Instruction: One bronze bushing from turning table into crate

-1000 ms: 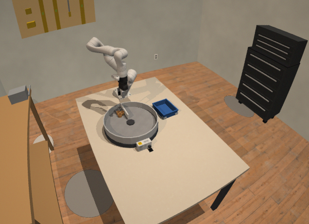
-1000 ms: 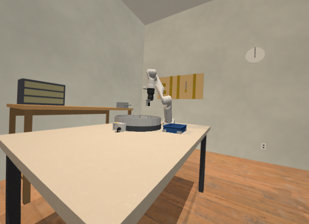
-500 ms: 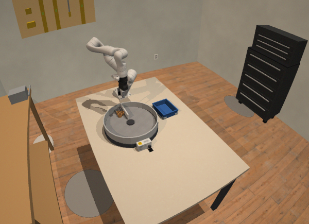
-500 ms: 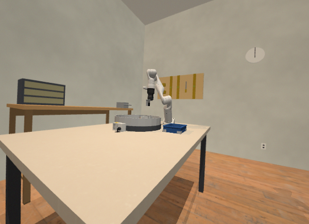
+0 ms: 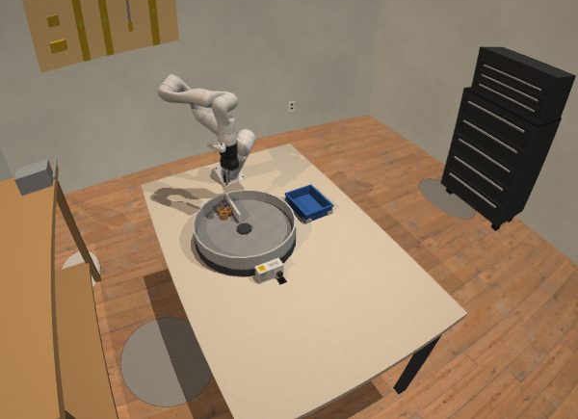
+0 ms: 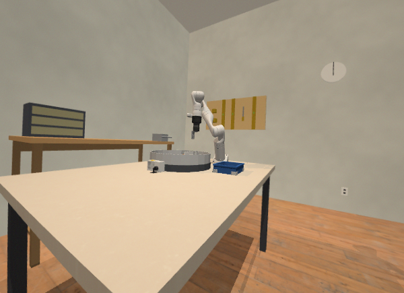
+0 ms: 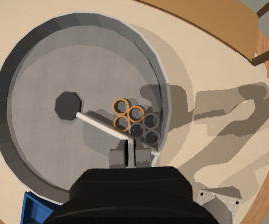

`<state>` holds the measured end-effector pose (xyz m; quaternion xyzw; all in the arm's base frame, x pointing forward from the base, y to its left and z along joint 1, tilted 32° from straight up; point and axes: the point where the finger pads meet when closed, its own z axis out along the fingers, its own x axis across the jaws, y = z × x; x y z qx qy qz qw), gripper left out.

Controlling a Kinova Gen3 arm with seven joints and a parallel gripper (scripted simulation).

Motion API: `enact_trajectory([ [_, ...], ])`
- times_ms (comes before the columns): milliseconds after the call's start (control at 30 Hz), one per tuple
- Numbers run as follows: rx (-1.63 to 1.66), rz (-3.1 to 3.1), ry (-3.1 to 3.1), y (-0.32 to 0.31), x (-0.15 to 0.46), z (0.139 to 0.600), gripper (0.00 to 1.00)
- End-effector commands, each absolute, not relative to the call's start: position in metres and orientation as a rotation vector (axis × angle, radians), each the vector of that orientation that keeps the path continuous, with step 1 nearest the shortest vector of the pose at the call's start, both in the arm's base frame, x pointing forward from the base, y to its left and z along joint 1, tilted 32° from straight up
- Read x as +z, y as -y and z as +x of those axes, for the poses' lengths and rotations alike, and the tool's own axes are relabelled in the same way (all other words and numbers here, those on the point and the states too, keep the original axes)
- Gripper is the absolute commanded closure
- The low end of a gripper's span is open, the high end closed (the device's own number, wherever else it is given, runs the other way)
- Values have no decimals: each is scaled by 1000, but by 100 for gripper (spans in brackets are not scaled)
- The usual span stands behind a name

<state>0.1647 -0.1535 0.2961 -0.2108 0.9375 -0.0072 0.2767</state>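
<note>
The round grey turning table has a raised wall. Inside it, three bronze bushings stand in a tight cluster beside a thin pale divider. Three dark grey bushings touch the cluster on the side near the wall. My gripper is high above the turning table's edge near the arm base, its fingers almost together with nothing between them. The blue crate stands beside the turning table; no bushing shows in it.
A small white box with a black knob stands against the front of the turning table. The arm's base is behind the turning table. The turning table's wall stands around the bushings.
</note>
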Motion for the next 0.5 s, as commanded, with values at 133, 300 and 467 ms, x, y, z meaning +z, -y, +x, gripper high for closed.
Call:
enact_trajectory([
  [133,-24,-587,-2514,154,295,165,73],
  [300,-91,-816,-2449,155,294,171,73],
  [467,-109,-875,-2430,156,294,172,73],
])
